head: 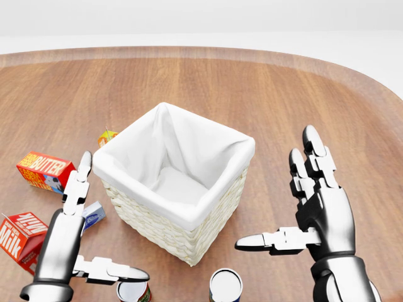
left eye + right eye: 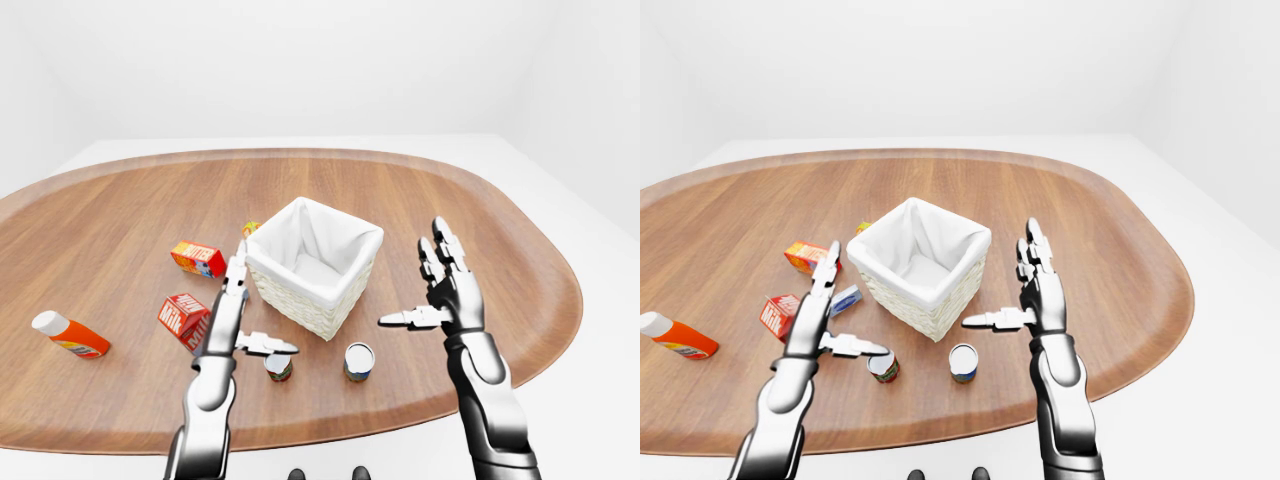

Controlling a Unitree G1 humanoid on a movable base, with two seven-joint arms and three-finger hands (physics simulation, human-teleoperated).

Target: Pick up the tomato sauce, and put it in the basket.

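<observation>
Tomato sauce can upright, long axis vertical, under left hand.

Only two things actually read clearly here. The red carton just to the left of the left hand in the head view says "Milk" in white letters. The orange box up and to the left of that hand's fingertips says "BUTTER". The small blue-and-white box right beside the hand has print on it, but it's too tiny to make out.
</observation>
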